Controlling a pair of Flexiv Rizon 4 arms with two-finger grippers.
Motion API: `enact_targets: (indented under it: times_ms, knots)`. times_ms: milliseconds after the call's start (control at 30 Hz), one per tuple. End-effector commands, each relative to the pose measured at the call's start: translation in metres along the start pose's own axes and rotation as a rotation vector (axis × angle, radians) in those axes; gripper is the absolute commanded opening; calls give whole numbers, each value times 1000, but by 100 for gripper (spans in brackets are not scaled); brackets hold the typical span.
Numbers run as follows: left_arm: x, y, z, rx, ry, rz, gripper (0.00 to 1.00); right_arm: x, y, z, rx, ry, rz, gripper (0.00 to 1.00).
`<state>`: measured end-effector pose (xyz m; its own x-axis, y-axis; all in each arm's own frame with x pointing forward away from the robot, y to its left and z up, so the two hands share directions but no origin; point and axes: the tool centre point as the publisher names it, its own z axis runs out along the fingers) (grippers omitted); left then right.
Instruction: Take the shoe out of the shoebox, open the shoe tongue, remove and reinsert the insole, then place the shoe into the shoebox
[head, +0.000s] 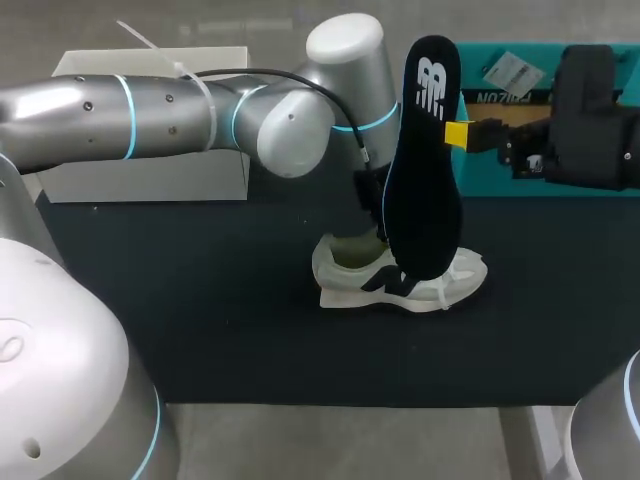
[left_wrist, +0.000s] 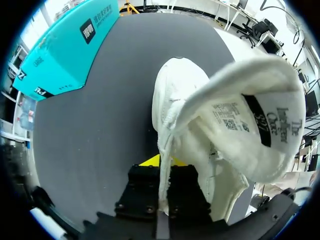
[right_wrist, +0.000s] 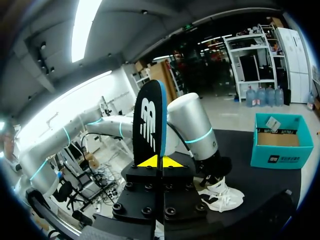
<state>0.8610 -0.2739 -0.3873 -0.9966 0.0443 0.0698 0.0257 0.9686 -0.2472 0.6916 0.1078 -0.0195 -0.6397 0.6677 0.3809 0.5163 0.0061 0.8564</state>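
The white fabric shoe (head: 400, 280) lies on the dark table (head: 200, 300); the black foam insole (head: 425, 170) stands above it; the teal cardboard shoebox (head: 478, 58) is behind, right.

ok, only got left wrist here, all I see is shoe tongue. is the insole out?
Observer: Yes. The right gripper holds the insole upright by its edge, over the shoe.
Operator: shoe lifted too?
Observer: No. Head view shows it sole down on the dark table.
Operator: box ready?
Observer: Right wrist view shows the shoebox open, top up, beyond the shoe.
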Motion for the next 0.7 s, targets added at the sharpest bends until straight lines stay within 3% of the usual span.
enact_targets:
  times_ms: [33,133,200,267,400,433,467,500,533,600,700]
  knots:
    - [0,0,-1,1,-2,0,0,12,-9,-12,-12,-10,0,0]
    - [0,0,-1,1,-2,0,0,12,-9,-12,-12,-10,0,0]
    - [-3,3,-16,-59,23,180,0,12,-9,-12,-12,-10,0,0]
    - [-11,9,-30,-59,78,297,0,12,-9,-12,-12,-10,0,0]
    - [-22,20,-50,-188,402,763,0,12,-9,-12,-12,-10,0,0]
    - [-27,23,-54,-181,436,797,0,12,-9,-12,-12,-10,0,0]
    - [-30,25,-57,-190,564,951,0,12,-9,-12,-12,-10,0,0]
    - [-30,27,-59,-260,529,1034,0,12,-9,-12,-12,-10,0,0]
    - [-36,25,-63,-263,607,1042,0,12,-9,-12,-12,-10,0,0]
    - [-36,22,-68,-334,614,1219,0,12,-9,-12,-12,-10,0,0]
    - [-38,14,-71,-361,616,1321,0,12,-9,-12,-12,-10,0,0]
